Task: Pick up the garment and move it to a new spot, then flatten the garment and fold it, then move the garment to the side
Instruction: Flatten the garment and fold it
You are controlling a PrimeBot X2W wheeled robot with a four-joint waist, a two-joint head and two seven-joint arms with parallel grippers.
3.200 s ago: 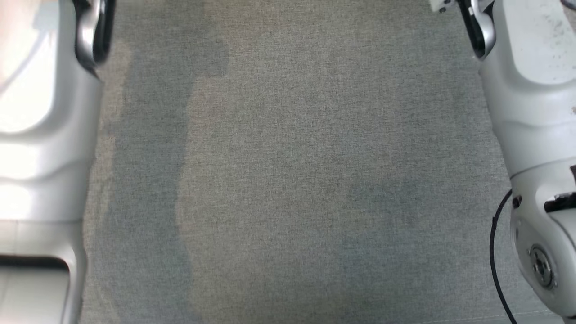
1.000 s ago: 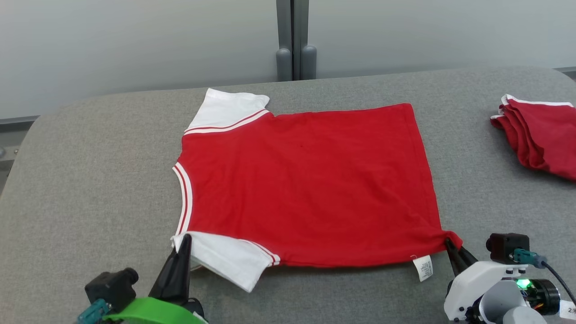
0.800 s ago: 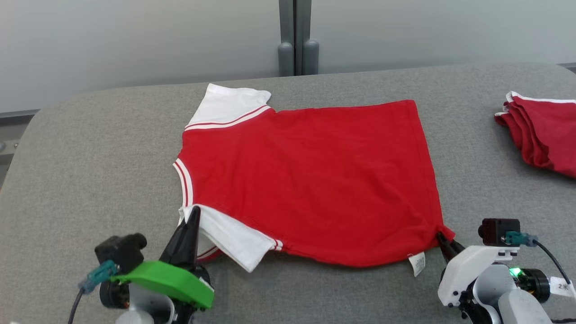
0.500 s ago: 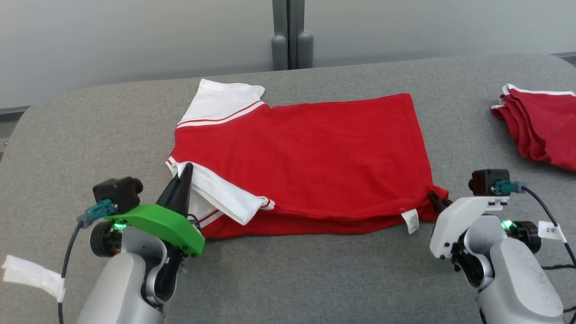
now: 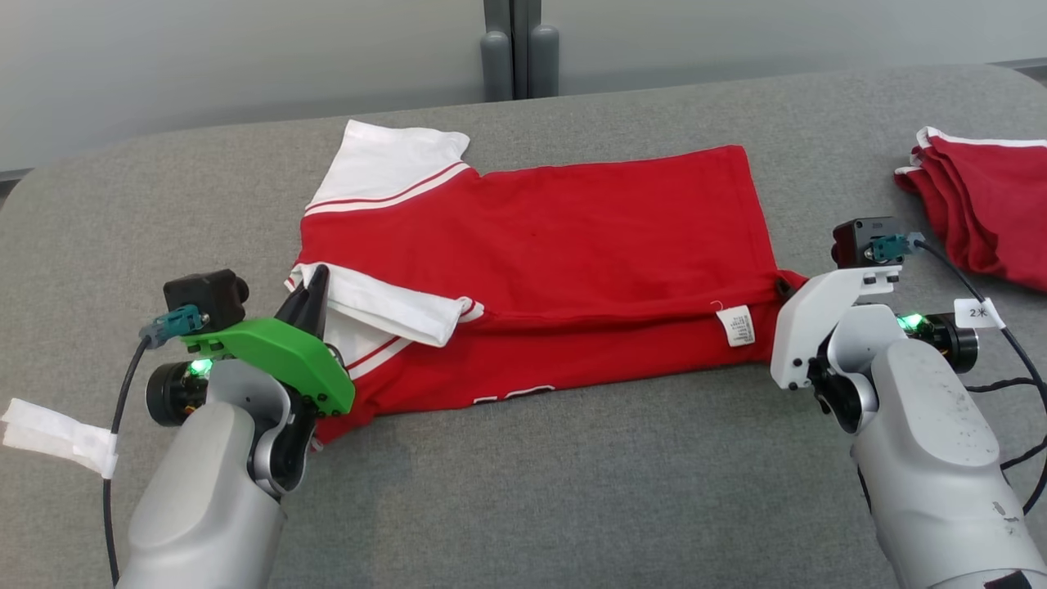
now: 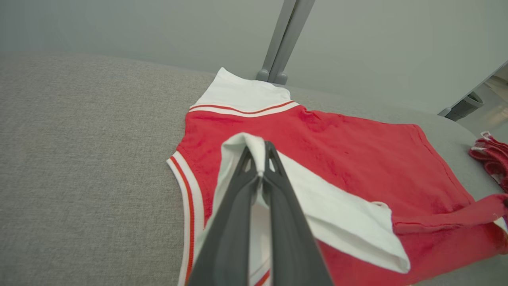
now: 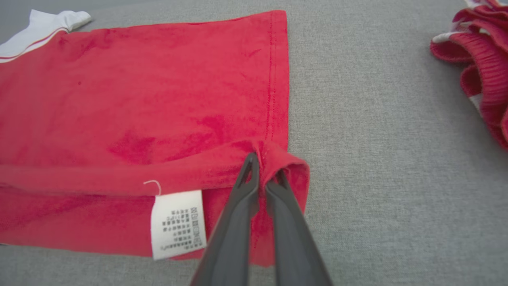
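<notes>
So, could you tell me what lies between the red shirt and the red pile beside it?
Bare grey tabletop separates the shirt and the pile, clearest in the right wrist view.

"2米" on white cable tag (image 5: 973, 312)

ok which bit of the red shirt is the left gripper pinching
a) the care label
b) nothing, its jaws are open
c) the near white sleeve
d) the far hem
c: in the left wrist view the left gripper is shut on the edge of the near white sleeve of the red shirt.
</notes>
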